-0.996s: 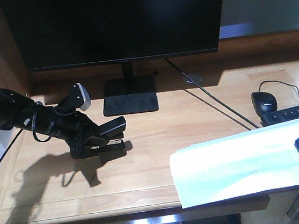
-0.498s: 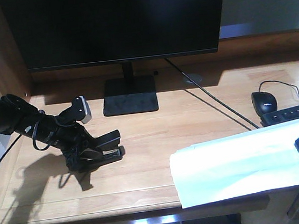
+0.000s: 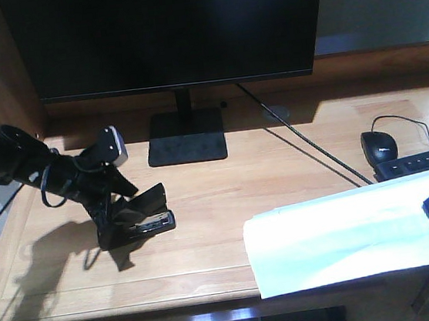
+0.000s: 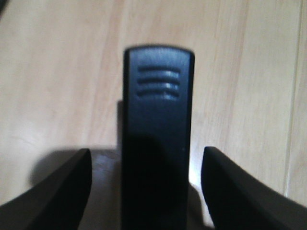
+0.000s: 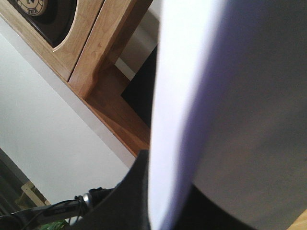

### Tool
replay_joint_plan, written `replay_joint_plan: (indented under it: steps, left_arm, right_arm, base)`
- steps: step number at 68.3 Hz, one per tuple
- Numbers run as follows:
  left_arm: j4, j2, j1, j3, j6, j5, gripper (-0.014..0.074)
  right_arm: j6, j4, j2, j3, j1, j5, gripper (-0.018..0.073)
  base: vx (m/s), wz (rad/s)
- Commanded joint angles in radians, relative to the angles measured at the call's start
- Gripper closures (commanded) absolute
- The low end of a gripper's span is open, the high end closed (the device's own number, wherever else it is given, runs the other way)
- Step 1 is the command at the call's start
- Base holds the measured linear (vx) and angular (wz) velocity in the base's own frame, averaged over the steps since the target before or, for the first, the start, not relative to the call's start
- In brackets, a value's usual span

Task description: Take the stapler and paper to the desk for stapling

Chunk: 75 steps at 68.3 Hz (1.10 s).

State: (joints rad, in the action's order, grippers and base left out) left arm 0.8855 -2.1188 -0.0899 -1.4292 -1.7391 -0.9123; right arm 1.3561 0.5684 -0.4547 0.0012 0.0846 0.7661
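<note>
Front view: light from back right of monitor (image 3: 169, 34); screen flat black, no detail. Desk (image 3: 337, 146) brightest right of monitor stand, dim strip under screen. Paper (image 3: 339, 231) overexposed, pale cyan tint. Left gripper (image 3: 132, 216) and stapler (image 3: 155, 195) near-silhouette, hard shadow on wood front-left of stand. Left wrist view: soft focus, warm cast; stapler and fingers (image 4: 57, 191) dark, edges smeared. Right wrist view: paper too close, blurred, half white, half grey-violet shade.

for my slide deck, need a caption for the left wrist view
Open left gripper straddling the black stapler above the light-wood desk.
</note>
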Motion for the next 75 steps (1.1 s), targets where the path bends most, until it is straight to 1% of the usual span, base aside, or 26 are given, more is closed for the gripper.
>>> replay_joint_plan:
  steps: [1,6,11,16,22,28,46,75]
  left_arm:
    - [0.046,0.111,-0.001,-0.03,0.015,0.006,0.0153]
    - [0.046,0.128,-0.001,-0.03,0.031,-0.004,0.0203]
    - [0.052,0.133,-0.001,-0.03,0.037,-0.04,0.0277]
    - [0.054,0.133,-0.001,-0.03,0.036,-0.075,0.0372]
    - [0.054,0.133,-0.001,-0.03,0.036,-0.078,0.0505]
    - [0.054,0.133,-0.001,-0.03,0.036,-0.078,0.0605]
    - [0.054,0.129,-0.001,-0.03,0.035,-0.056,0.0605]
    - [0.055,0.121,-0.001,-0.03,0.035,-0.057,0.0603]
  right_arm:
    - [-0.01,-0.019,-0.004,-0.027,-0.001,0.061,0.0564]
    - [-0.01,-0.019,-0.004,-0.027,-0.001,0.061,0.0564]
    - [-0.01,-0.019,-0.004,-0.027,-0.001,0.061,0.0564]
    - [-0.01,-0.019,-0.004,-0.027,-0.001,0.061,0.0564]
    - [-0.01,-0.019,-0.004,-0.027,-0.001,0.061,0.0564]
    - [-0.01,-0.019,-0.004,-0.027,-0.001,0.061,0.0564]
    - [-0.01,-0.019,-0.004,-0.027,-0.001,0.061,0.0564]
    - [-0.01,-0.019,-0.004,-0.027,-0.001,0.061,0.0564]
  base:
    - [0.0,0.0]
    - [0.0,0.0]
    - [0.0,0.0]
    - [0.0,0.0]
    - [0.0,0.0]
    - [0.0,0.0]
    - [0.0,0.0]
    - [0.0,0.0]
